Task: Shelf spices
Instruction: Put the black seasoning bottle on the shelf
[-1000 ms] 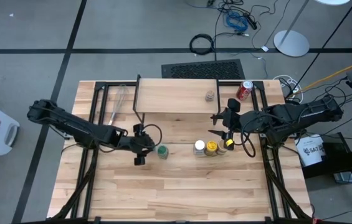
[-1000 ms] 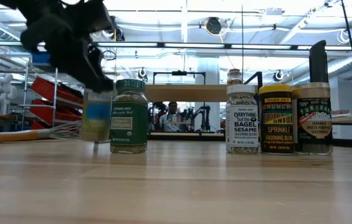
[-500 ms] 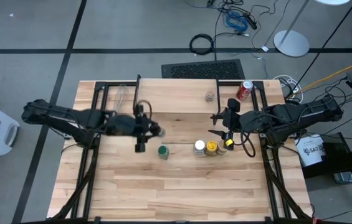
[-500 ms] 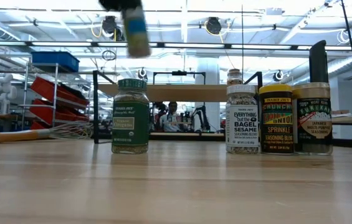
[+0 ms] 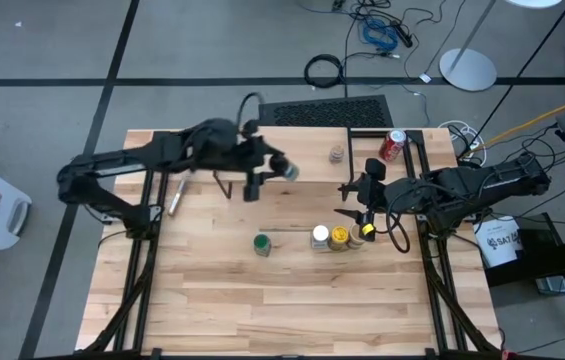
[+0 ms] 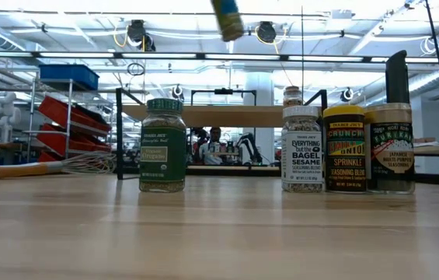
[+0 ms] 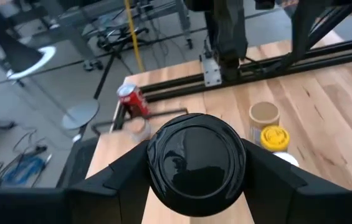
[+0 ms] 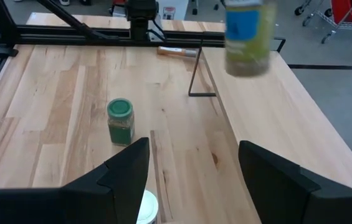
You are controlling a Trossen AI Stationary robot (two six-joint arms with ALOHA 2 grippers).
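a: where's l gripper point(image 5: 267, 170)?
b: i see it clamped on a dark-lid jar point(image 5: 287, 170), up over the shelf point(image 5: 292, 190) front-left edge.
a: r gripper point(image 5: 350, 203)?
b: fingers apart, holding nothing, beside the jar row point(image 5: 337, 237). green-lid jar point(image 5: 261, 244) alone on the table point(image 5: 262, 300), open board round it.

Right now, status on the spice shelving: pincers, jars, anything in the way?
Left pincer shut on a dark-lidded jar, over the shelf. Right pincer open, by three table jars. One jar already shelved. Nothing in the way.
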